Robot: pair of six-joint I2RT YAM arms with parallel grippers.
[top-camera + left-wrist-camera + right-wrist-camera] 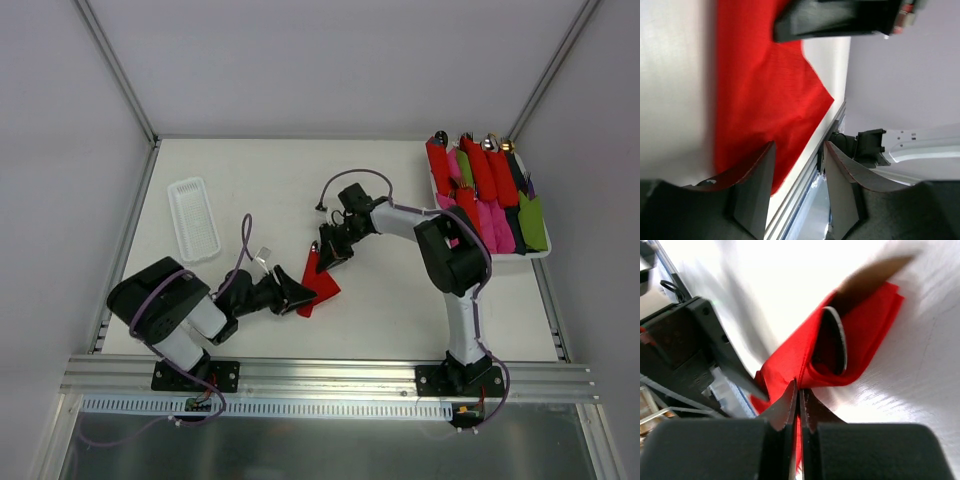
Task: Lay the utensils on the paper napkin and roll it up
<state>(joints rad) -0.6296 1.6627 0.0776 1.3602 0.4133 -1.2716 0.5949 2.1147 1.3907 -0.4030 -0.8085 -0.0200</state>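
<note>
The red paper napkin (322,286) lies partly folded at the table's middle. In the right wrist view the paper napkin (875,325) wraps over a shiny rounded spoon head (841,337); another, brownish utensil sticks out of the fold. My right gripper (800,386) is shut on a raised edge of the napkin and comes in from the far side (326,262). My left gripper (297,295) is open at the napkin's near-left edge. In the left wrist view its gripper (800,144) holds nothing, and the red sheet (765,90) lies just beyond one fingertip (765,160).
A white tray (536,255) at the back right holds several red, pink and green rolled bundles. A small white ribbed tray (193,218) sits at the back left. The metal rail (330,375) runs along the near edge, close to the napkin's corner.
</note>
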